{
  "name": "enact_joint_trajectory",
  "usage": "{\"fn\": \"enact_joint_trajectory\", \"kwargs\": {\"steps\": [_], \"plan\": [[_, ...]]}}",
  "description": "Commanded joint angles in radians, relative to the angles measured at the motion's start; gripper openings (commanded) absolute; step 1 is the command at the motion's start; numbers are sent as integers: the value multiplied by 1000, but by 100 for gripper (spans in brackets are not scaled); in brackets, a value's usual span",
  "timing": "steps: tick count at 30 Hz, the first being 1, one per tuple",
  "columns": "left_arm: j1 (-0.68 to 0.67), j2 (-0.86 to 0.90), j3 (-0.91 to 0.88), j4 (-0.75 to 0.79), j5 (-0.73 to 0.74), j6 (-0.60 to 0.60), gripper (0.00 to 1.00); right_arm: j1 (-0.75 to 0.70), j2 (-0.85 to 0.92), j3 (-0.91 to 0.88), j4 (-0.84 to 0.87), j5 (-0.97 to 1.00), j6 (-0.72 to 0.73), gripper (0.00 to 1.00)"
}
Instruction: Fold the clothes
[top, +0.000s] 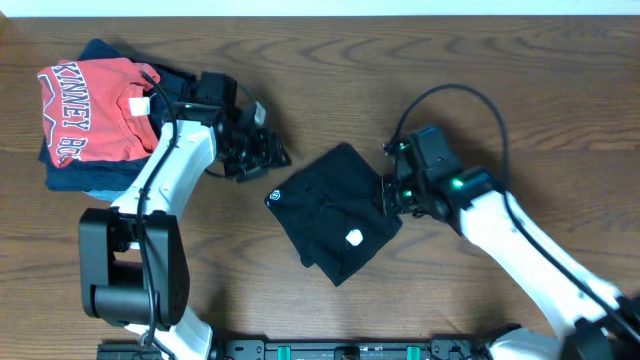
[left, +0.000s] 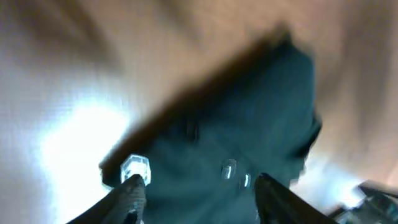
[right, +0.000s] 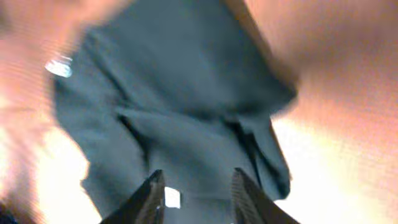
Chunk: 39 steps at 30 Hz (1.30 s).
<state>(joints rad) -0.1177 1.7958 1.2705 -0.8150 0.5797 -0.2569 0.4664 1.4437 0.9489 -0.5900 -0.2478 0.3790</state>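
— Right pincer (right: 198, 190) is released, with the black garment (right: 186, 93) lying just ahead of its tips. Next?
— Left pincer (left: 200, 190), released too, faces it. I'd pinch 2 corners, fold evenly, then press flat.

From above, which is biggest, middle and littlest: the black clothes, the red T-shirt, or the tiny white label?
Tied for largest: the black garment and the red T-shirt. They look about the same size from above, too close to rank.
Smallest by far: the white label on the black garment.
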Motion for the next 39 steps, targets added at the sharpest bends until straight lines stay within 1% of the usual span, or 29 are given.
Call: {"fn": "enact_joint_trajectory", "kwargs": {"steps": [1, 4, 6, 9, 12, 13, 16, 18, 21, 23, 25, 27, 28, 29, 31, 33, 35, 37, 39], "plan": [[-2, -43, 13, -102, 23, 58, 59, 10, -27, 2, 42, -16, -137, 36], [-2, -51, 13, -196, 23, 87, 60, 10, 21, 2, 76, -18, -152, 36], [-1, -51, 12, -232, 23, 126, 63, 10, 78, 1, 92, -18, -151, 34], [0, -53, 12, -293, 25, 162, 64, 8, 181, 1, 121, -22, -148, 31], [0, -62, 12, -369, 62, 227, 64, 3, 274, 1, 141, -34, -148, 27], [0, -68, 12, -395, 67, 250, 62, -1, 303, 1, 143, -38, -142, 24], [0, -96, 10, -455, 67, 307, 61, -15, 362, 1, 139, -40, -98, 17], [0, -119, 10, -488, 67, 333, 58, -26, 392, 1, 135, -40, -60, 14], [0, -153, 0, -509, 63, 335, 58, -42, 406, 1, 126, -39, -26, 14], [0, -173, -24, -497, 45, 325, 69, -51, 406, 1, 127, -39, -15, 14], [0, -185, -71, -457, 6, 245, 71, -60, 406, 1, 127, -40, -8, 14], [-1, -187, -135, -384, 5, 174, 75, -65, 406, 1, 125, -40, -9, 14], [-2, -187, -185, -322, 12, 122, 80, -66, 406, 1, 123, -40, -9, 15], [-2, -187, -221, -277, 16, 83, 88, -66, 406, 2, 123, -40, -9, 15], [-2, -187, -317, -149, 43, -22, 97, -66, 406, 2, 122, -41, -9, 15], [-1, -187, -406, -7, 103, -109, 100, -66, 406, 1, 122, -43, -9, 15], [-3, -186, -485, 150, 188, -200, 99, -66, 406, 2, 123, -48, -9, 15], [-13, -186, -536, 262, 212, -276, 99, -66, 406, 1, 122, -48, -9, 15], [-31, -186, -579, 351, 208, -352, 99, -66, 406, 1, 121, -49, -9, 15]]}}
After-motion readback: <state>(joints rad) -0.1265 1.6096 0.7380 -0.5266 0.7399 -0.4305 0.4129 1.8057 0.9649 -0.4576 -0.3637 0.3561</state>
